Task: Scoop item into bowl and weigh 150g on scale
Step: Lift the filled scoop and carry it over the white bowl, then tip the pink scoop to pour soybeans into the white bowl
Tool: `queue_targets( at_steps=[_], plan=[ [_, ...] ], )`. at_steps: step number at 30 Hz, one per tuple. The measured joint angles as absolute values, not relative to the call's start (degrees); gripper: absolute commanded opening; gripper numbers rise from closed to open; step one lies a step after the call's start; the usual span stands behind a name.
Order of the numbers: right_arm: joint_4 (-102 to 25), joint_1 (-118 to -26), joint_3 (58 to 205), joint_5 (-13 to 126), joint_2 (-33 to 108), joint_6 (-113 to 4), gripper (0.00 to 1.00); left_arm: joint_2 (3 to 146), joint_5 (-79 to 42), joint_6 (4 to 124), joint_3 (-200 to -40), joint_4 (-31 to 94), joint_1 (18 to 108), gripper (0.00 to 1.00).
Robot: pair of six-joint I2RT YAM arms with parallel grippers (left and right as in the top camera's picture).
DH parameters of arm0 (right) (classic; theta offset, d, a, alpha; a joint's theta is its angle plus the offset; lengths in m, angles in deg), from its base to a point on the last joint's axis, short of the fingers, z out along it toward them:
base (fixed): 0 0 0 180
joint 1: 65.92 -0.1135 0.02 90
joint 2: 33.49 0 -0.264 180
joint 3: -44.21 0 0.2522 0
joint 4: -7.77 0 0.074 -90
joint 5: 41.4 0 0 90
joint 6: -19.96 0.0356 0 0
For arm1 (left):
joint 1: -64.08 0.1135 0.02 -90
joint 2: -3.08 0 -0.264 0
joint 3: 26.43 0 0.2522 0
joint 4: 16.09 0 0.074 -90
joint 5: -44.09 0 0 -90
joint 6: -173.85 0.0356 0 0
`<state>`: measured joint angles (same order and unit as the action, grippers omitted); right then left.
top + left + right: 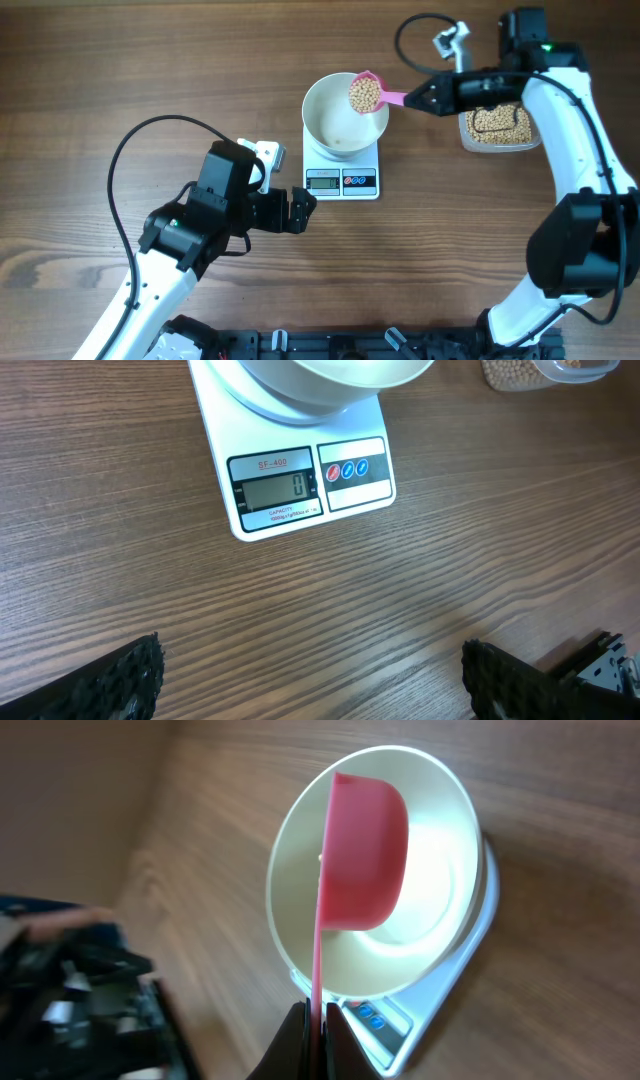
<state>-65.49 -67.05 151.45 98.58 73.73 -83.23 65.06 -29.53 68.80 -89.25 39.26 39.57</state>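
The white bowl [343,115] stands on the white scale [342,181], whose display [272,489] reads 0. A pink scoop [366,93] heaped with tan beans [362,95] hangs over the bowl's right rim, and my right gripper [420,99] is shut on its handle. In the right wrist view the scoop [362,855] is seen edge-on above the bowl [440,810], its handle pinched between the fingers [318,1030]. My left gripper [300,211] is open just left of the scale's front, raised over the table, nothing between its fingers [500,680].
A clear tub [496,126] holding more beans sits at the right, under the right arm. Cables loop over the table at left and back right.
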Motion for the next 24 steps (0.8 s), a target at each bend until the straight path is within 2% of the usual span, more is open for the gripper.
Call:
queue_targets(
  at_steps=[11,24],
  plan=[
    [-61.54,-78.63,152.32,72.72,67.98,-83.71,0.04,65.06,-29.53,68.8,-89.25,39.26,39.57,1.0],
    [-59.85,-89.23,152.54,52.02,66.98,-88.52,0.04,65.06,-29.53,68.8,-89.25,39.26,39.57,1.0]
  ],
)
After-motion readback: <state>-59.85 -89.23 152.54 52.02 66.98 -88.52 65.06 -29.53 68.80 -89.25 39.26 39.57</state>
